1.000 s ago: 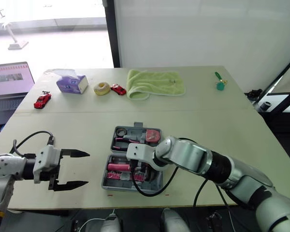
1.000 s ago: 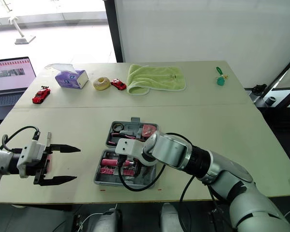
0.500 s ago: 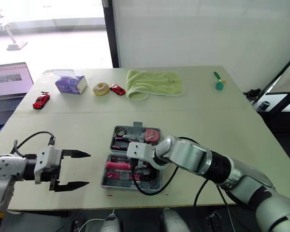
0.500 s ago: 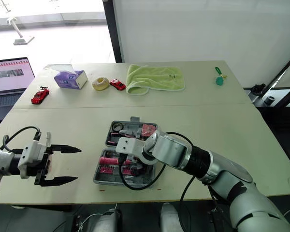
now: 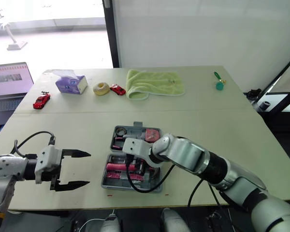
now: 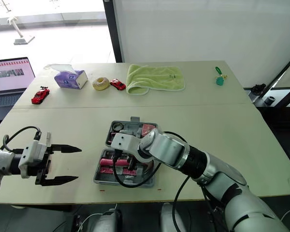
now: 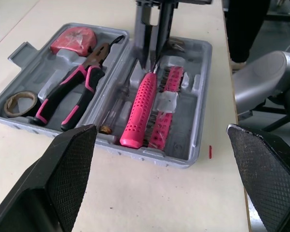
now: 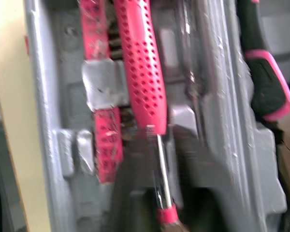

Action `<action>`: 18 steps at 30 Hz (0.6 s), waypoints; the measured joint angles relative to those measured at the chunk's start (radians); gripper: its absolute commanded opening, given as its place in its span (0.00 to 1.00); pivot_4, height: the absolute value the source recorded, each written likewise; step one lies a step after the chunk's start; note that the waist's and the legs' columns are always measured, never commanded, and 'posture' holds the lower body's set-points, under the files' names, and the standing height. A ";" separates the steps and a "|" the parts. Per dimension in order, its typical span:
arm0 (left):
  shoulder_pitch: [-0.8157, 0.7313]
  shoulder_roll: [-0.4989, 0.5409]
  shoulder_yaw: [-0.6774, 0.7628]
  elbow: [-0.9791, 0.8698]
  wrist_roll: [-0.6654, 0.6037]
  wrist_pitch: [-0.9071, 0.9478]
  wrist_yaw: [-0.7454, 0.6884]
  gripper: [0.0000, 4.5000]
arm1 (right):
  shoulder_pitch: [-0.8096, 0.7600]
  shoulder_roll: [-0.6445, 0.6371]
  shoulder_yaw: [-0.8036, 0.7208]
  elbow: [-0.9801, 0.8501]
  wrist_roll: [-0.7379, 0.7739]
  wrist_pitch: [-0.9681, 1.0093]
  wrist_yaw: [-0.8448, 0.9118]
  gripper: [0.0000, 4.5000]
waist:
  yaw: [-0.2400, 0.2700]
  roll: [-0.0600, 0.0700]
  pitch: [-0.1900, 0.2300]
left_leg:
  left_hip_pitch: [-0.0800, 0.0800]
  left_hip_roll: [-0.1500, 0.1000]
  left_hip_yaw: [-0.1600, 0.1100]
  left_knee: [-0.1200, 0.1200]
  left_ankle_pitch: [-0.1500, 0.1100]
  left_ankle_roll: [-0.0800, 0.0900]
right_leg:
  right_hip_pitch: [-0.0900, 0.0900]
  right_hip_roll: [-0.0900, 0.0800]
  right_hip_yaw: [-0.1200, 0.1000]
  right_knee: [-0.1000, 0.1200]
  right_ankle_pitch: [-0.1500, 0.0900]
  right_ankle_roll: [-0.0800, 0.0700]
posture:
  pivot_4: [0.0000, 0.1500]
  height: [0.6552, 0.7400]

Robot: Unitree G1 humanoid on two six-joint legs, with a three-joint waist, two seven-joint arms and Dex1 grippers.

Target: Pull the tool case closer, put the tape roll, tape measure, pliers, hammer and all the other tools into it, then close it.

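The grey tool case (image 5: 136, 126) lies open near the table's front edge. Its far half holds a tape roll (image 7: 19, 103), black-and-pink pliers (image 7: 70, 94) and a red tape measure (image 7: 72, 38). In the near half, a pink-handled screwdriver (image 7: 140, 108) lies beside a pink bit strip. My right gripper (image 7: 152, 63) points down into that half, its fingers closed around the screwdriver's metal shaft (image 8: 160, 169). Left of the case, my left gripper (image 5: 88, 169) hovers open above the table and holds nothing.
Along the back of the table are a green towel (image 5: 154, 82), a purple tissue box (image 5: 71, 83), a yellow ring (image 5: 101, 88), two red toy cars (image 5: 41, 100) (image 5: 118, 89) and a small green item (image 5: 219, 82). A laptop (image 5: 9, 79) stands at the far left.
My right gripper has shifted a little to the left over the case's near half. The left arm has stayed put.
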 measured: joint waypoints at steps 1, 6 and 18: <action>0.000 0.000 0.000 0.000 0.000 0.000 0.002 1.00 | 0.001 0.005 0.000 0.008 -0.001 -0.005 -0.001 0.02 | 0.000 0.000 0.000 | 0.000 0.000 0.000 0.000 0.000 0.000 | 0.000 0.000 0.000 0.000 0.000 0.000 | 1.00 1.00; 0.006 0.000 0.000 0.000 0.000 0.000 0.004 1.00 | 0.009 0.035 0.005 0.045 -0.026 -0.025 -0.005 0.02 | -0.001 0.000 0.000 | 0.000 0.000 0.000 0.000 0.000 0.000 | 0.000 0.000 0.000 0.000 0.000 0.000 | 1.00 1.00; 0.009 0.000 0.000 -0.001 0.000 0.000 0.011 1.00 | 0.016 0.045 0.040 0.110 -0.086 -0.079 0.017 0.02 | -0.003 0.000 -0.001 | 0.002 0.000 0.000 0.000 0.000 0.000 | 0.002 0.000 0.000 0.000 0.000 0.000 | 1.00 1.00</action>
